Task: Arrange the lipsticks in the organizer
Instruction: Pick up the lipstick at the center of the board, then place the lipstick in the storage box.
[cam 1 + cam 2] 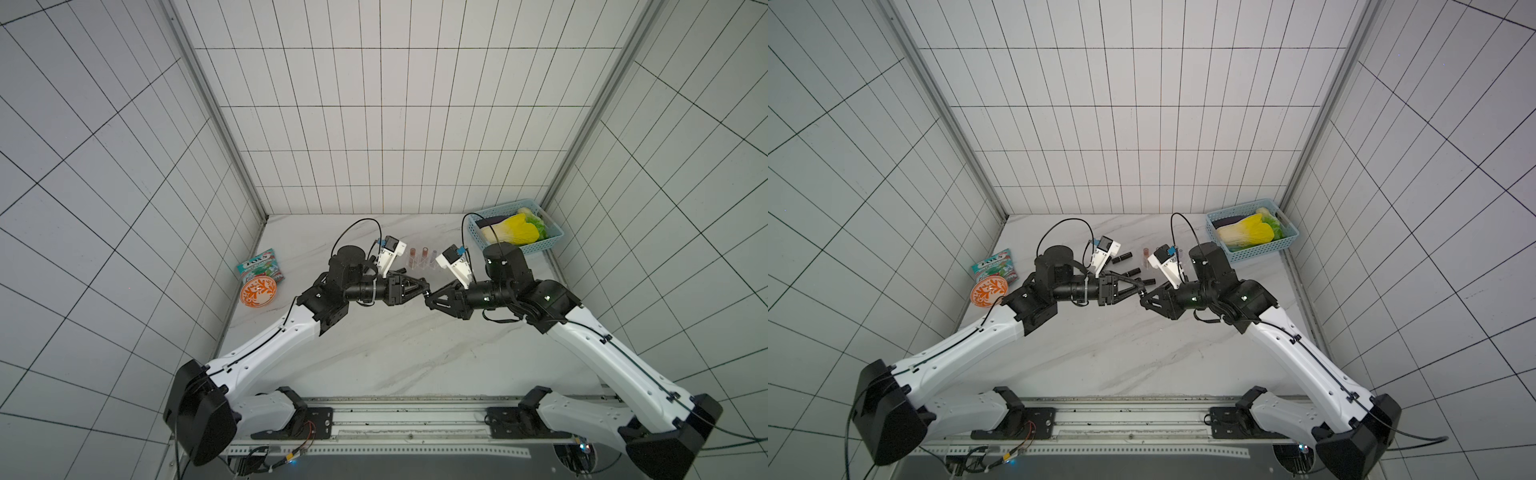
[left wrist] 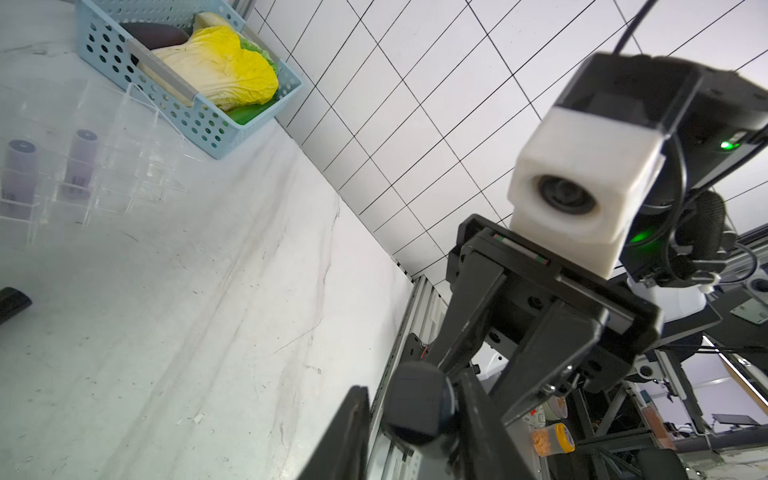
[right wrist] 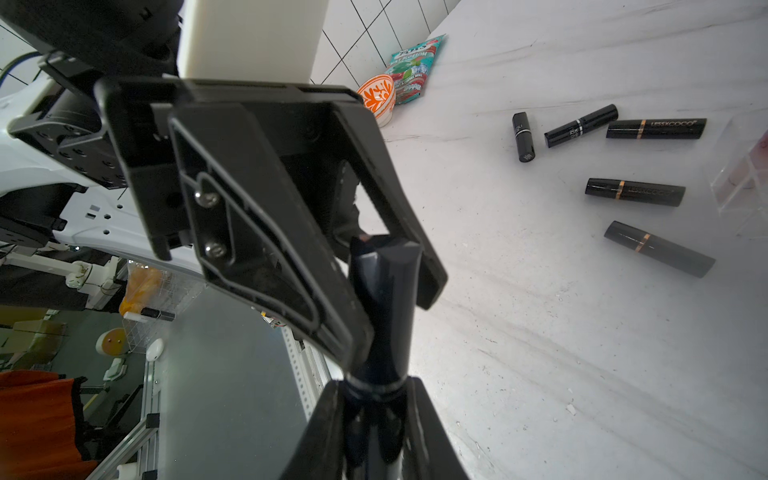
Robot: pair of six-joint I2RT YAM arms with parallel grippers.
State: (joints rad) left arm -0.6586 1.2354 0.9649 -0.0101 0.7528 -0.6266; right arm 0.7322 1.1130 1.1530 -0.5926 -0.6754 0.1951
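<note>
Two tools meet above the worktop (image 1: 374, 353). The right tool (image 3: 374, 388) clamps a black lipstick (image 3: 386, 299); the left tool (image 2: 413, 395) flanks its other end, grip unclear. Beyond them stands the organizer (image 2: 124, 166), loose lipsticks (image 3: 636, 192) beside it.

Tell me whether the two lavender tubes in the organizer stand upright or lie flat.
Upright: the left wrist view shows both lavender tubes standing in organizer slots.

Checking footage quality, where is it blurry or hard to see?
Both top views: sharp, evenly lit. Left wrist view: the clear plastic organizer nearly vanishes against the white marble tabletop. Right wrist view: the held glossy black lipstick tube looks soft.
</note>
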